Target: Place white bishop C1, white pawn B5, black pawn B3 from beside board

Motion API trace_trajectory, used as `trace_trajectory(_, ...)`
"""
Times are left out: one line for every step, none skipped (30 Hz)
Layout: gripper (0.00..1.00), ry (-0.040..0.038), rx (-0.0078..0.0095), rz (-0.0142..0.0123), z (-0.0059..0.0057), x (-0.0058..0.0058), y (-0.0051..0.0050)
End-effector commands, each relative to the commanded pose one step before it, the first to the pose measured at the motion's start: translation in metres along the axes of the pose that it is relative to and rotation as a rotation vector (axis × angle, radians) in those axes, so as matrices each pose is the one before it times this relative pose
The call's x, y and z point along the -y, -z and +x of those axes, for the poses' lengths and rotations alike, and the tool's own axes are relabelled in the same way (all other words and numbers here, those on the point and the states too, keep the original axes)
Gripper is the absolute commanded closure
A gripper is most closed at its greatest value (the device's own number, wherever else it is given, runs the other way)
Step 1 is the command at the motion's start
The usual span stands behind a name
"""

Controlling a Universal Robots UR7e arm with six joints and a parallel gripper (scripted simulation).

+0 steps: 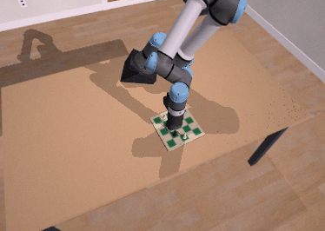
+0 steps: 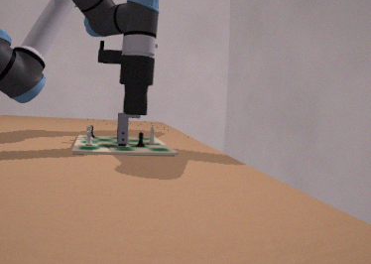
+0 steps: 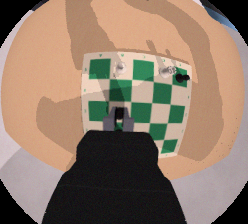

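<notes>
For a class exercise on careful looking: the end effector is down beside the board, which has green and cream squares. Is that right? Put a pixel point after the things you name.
Not quite. The end effector (image 1: pixel 175 128) (image 2: pixel 122 143) (image 3: pixel 119 113) is down over the board (image 1: pixel 171 143) (image 2: pixel 154 151) (image 3: pixel 141 112), not beside it, as the wrist view shows. The board does have green and cream squares.

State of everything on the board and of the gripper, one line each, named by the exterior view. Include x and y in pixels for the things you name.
Gripper (image 1: pixel 175 130) (image 2: pixel 122 144) (image 3: pixel 119 113): fingers close together, low over the board; grip unclear.
Board (image 1: pixel 171 148) (image 2: pixel 124 153) (image 3: pixel 85 95): flat on the table.
Right white piece (image 1: pixel 184 135) (image 2: pixel 152 136) (image 3: pixel 120 68): upright.
Right black piece (image 1: pixel 175 134) (image 2: pixel 141 140) (image 3: pixel 119 114): upright.
Left white shape (image 1: pixel 163 117) (image 2: pixel 89 137) (image 3: pixel 166 71): upright, one piece or two unclear.
Left black piece (image 2: pixel 92 131) (image 3: pixel 182 77): upright, partly hidden.
</notes>
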State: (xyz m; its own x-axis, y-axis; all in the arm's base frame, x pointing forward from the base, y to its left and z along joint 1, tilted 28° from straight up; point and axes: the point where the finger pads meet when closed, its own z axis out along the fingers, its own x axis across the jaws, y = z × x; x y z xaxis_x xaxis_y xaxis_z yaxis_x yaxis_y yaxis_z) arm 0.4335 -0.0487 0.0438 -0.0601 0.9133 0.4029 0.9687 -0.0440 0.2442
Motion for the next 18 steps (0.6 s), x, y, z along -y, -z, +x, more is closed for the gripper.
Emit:
trace_trajectory(1.0,0.0003,0.0007,-0.00098,-0.00021,-0.00035,0.00036)
trace_trajectory(1.0,0.0,0.0,0.0,0.0,0.0,0.0)
trace_trajectory(1.0,0.0,0.0,0.0,0.0,0.0,0.0)
trace_trajectory(1.0,0.0,0.0,0.0,0.0,0.0,0.0)
trace_trajectory(1.0,0.0,0.0,0.0,0.0,0.0,0.0)
trace_trajectory(1.0,0.0,0.0,0.0,0.0,0.0,0.0)
trace_trajectory(0.86,0.0,0.0,0.0,0.0,0.0,0.0)
trace_trajectory(0.86,0.0,0.0,0.0,0.0,0.0,0.0)
trace_trajectory(0.86,0.0,0.0,0.0,0.0,0.0,0.0)
trace_trajectory(0.73,0.0,0.0,0.0,0.0,0.0,0.0)
trace_trajectory(0.73,0.0,0.0,0.0,0.0,0.0,0.0)
trace_trajectory(0.73,0.0,0.0,0.0,0.0,0.0,0.0)
trace_trajectory(0.73,0.0,0.0,0.0,0.0,0.0,0.0)
trace_trajectory(0.73,0.0,0.0,0.0,0.0,0.0,0.0)
trace_trajectory(0.59,0.0,0.0,0.0,0.0,0.0,0.0)
trace_trajectory(0.59,0.0,0.0,0.0,0.0,0.0,0.0)
trace_trajectory(0.59,0.0,0.0,0.0,0.0,0.0,0.0)
trace_trajectory(0.46,0.0,0.0,0.0,0.0,0.0,0.0)
